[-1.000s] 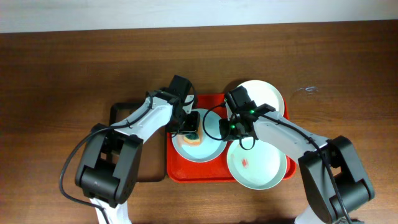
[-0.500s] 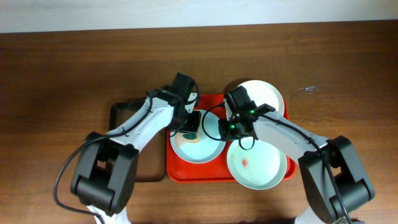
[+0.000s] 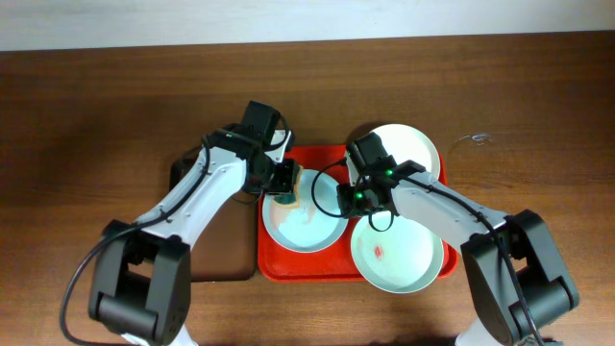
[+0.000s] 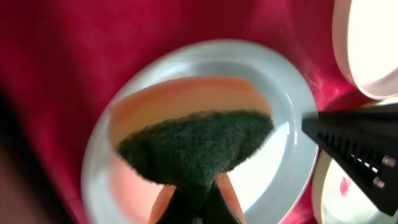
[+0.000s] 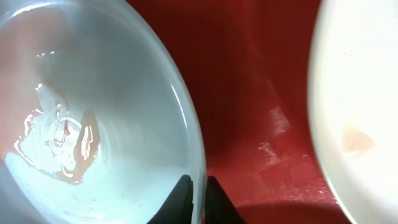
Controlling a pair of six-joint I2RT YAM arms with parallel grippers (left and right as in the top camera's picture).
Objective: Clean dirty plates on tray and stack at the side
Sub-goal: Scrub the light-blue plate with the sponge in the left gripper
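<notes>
While right end effector (image 5: 198, 188) pinches tray's (image 3: 281, 267) blue plate (image 3: 309, 229), left end effector (image 3: 285, 182) grips sponge (image 4: 199, 149).

The 2 arms came in from the near edge and met at the middle. The left arm (image 3: 197, 197) stretched up and to the right. Its wrist was bent so that the left gripper (image 3: 287, 185) pointed down, clamped on a sponge (image 4: 196, 146). The right arm (image 3: 442, 211) extended up and to the left. The right gripper (image 3: 343, 199) was angled down, its 2 fingertips (image 5: 181, 189) pinching the pale blue plate (image 5: 93, 93) at its rim.
</notes>
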